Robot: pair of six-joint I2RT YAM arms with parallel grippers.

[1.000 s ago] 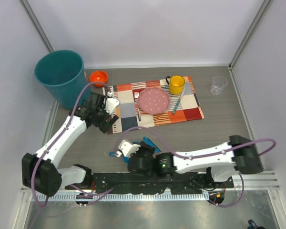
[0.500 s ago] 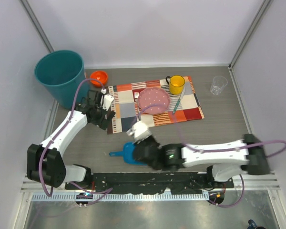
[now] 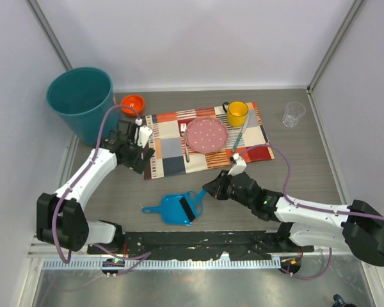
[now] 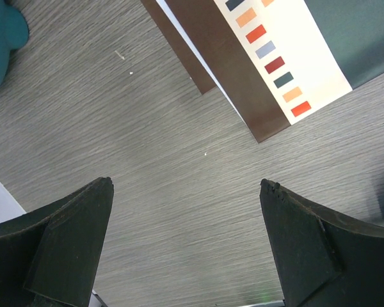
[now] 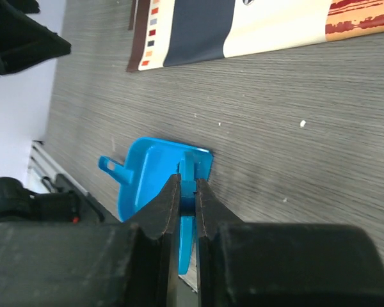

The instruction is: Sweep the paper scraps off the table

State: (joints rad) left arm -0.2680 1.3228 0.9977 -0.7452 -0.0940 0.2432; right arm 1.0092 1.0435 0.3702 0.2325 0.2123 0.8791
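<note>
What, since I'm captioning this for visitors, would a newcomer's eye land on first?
The tall teal bin at the far left corner and the patchwork placemat in the middle, bearing a pink plate and yellow mug, stand out first. In front of the placemat, the right gripper is shut on a blue brush that reaches onto a blue dustpan.

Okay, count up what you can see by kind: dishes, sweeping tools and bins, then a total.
Dishes: 4 (orange bowl, pink plate, yellow mug, clear glass)
Sweeping tools: 2 (blue dustpan, blue brush)
Bins: 1 (teal bin)
Total: 7
</note>
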